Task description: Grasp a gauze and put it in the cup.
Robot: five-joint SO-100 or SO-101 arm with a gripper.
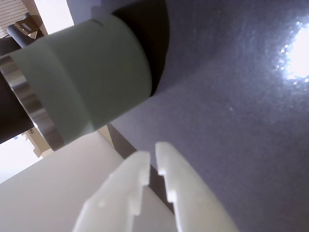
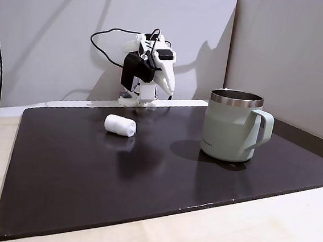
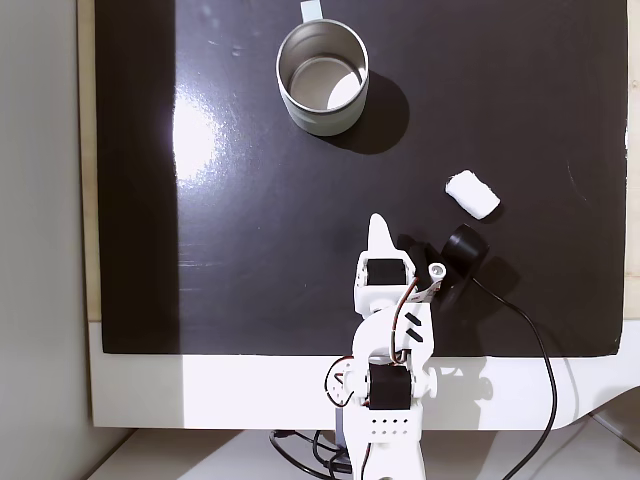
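Your gripper (image 1: 153, 162) is empty, its white fingers nearly together with only a thin slit between the tips, and the arm sits folded near its base at the back edge of the dark mat (image 2: 144, 176). The gauze (image 3: 472, 193) lies loose on the mat, off to the right of the gripper in the fixed view from above, well apart from the cup (image 3: 322, 76), which stands upright and empty further out. The likely trouble, as I judge it: with the fingers this narrow you would push the roll rather than straddle it (it is round and soft, so it should roll away easily), so widen them before descending. The wrist view gives you the cup's green wall and steel rim up close, whereas the roll turns up in both fixed views, so line up on it from those
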